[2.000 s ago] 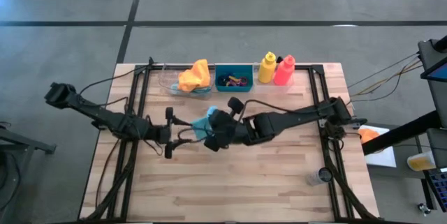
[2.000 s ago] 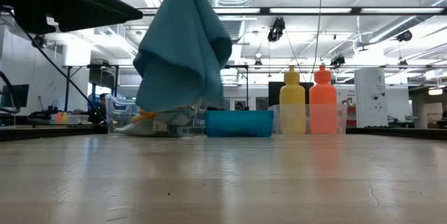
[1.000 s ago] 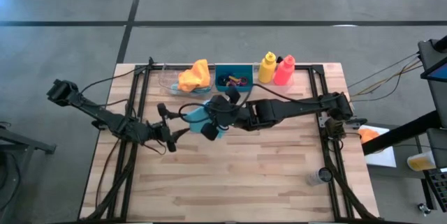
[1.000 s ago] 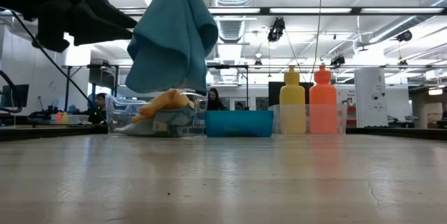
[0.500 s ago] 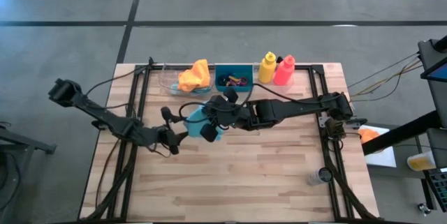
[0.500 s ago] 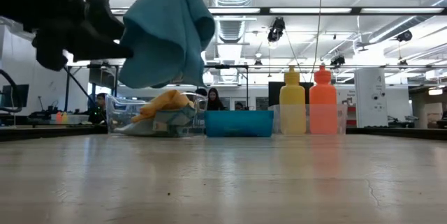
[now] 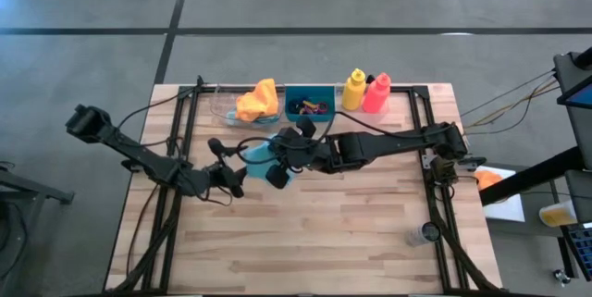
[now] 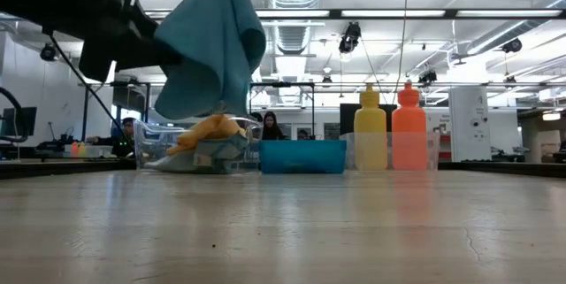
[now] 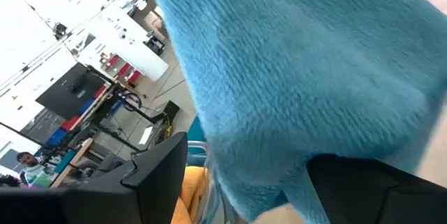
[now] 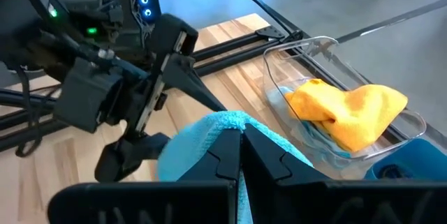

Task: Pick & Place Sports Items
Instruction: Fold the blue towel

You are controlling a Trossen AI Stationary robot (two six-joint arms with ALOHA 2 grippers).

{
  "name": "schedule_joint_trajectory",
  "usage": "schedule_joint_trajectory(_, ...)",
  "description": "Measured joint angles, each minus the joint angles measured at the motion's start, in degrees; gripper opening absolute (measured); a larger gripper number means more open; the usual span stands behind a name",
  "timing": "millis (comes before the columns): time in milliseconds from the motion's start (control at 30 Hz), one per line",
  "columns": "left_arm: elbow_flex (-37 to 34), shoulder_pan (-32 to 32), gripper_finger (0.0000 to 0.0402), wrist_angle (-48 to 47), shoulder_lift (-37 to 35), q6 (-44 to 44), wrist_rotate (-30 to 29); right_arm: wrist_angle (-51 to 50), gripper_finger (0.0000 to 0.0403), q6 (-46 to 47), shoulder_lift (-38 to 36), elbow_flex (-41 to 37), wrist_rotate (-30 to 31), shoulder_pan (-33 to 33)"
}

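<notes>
The teal cloth [image 8: 212, 45] is held above the counter [image 7: 351, 232], pinched in the closed fingers of the right gripper [image 10: 241, 155]. The left gripper [image 7: 229, 169] is spread open just beside it.

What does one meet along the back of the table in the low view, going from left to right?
Clear tray with the orange cloth → teal bin → yellow bottle → pink-red bottle.
</notes>
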Motion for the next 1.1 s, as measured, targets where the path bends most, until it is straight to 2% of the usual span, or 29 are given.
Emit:
schedule_joint_trajectory(667, -0.05, 0.22, 0.0286, -0.03, -2.93, 4.42, 2.63, 3.21, 0.0008, 1.40, 0.04, -6.51, 0.17, 0.24)
schedule_joint_trajectory(800, -0.07, 0.26, 0.0286, -0.35, -5.45, 4.60, 2.68, 3.21, 0.0008, 1.42, 0.04, -7.33, 0.09, 0.61)
schedule_joint_trajectory(1000, -0.07, 0.26, 0.0286, -4.62, -8.61, 4.60, 11.12, 3.37, 0.0008, 1.46, 0.07, -7.42, -0.02, 1.06)
schedule_joint_trajectory(1100, -0.07, 0.26, 0.0286, -4.79, -8.64, 4.36, 13.38, 3.64, 0.0008, 1.45, 0.07, -7.44, -0.03, 1.14)
